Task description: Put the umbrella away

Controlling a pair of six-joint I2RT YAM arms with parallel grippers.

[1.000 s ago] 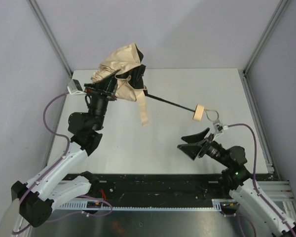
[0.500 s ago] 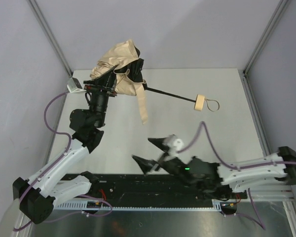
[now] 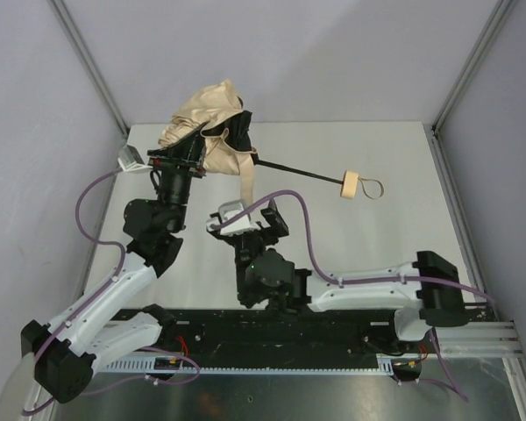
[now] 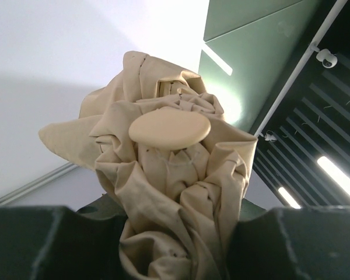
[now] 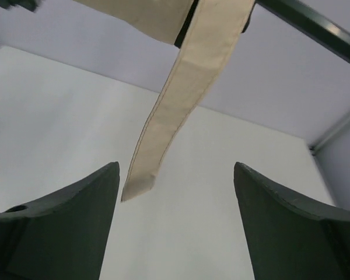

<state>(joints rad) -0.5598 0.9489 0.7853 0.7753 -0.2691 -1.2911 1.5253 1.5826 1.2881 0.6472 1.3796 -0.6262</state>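
Note:
The umbrella's bunched beige canopy (image 3: 202, 114) is held up at the back left. My left gripper (image 3: 202, 156) is shut on the fabric. In the left wrist view the folds (image 4: 181, 192) fill the gap between my fingers, with the round tip cap (image 4: 170, 128) above, and the left gripper (image 4: 175, 251) squeezes them. The dark shaft (image 3: 298, 172) runs right to the tan handle (image 3: 351, 184) and its loop (image 3: 373, 188), all in the air. A beige closing strap (image 3: 245, 180) hangs down. My right gripper (image 3: 250, 215) is open just below the strap. In the right wrist view the strap (image 5: 175, 99) dangles over the left side of the gap of the right gripper (image 5: 176, 169).
The white table (image 3: 377, 237) has grey walls on three sides and metal posts at the back corners. My right arm (image 3: 368, 289) stretches from the right base across the near edge. A purple cable (image 3: 307, 237) loops above it.
My right arm has swung from the right side across to the middle and now sits under the hanging strap, still open. The left gripper keeps hold of the canopy; the umbrella has barely shifted.

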